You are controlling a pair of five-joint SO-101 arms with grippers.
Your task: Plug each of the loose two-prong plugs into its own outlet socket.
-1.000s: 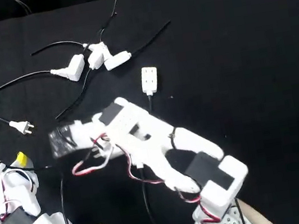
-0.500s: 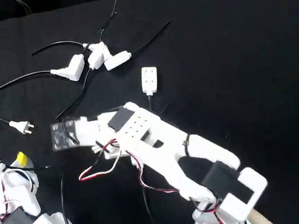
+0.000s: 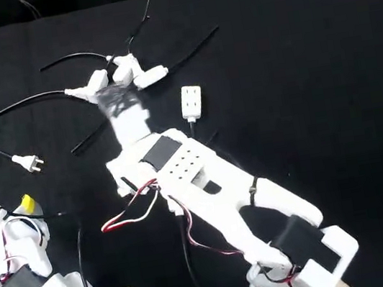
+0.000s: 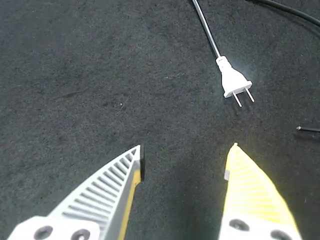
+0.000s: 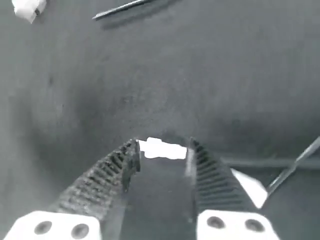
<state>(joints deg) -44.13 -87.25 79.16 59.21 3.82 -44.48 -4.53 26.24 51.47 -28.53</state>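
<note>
Lying on the black tabletop [image 3: 309,59] near the spread, empty left pincer [image 4: 187,150], the loose two-prong plug [image 4: 232,85] (light, rigid, on a springy cord) is judged best gripped across its moulded body, while the right pincer [image 5: 162,145] is held parted at the white sockets [image 3: 122,76].

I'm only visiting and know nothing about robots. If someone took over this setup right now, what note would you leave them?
Left gripper: open and empty, above the table near a loose two-prong plug that lies unplugged.
Right gripper: open, at the cluster of white plug pieces. One white piece shows between its tips.
Outlet socket: lies apart from the cluster with nothing plugged into it.
Done: no plug is visibly seated. I cannot tell whether the cluster's pieces are joined.
Left: seat every plug, the loose one included.
</note>
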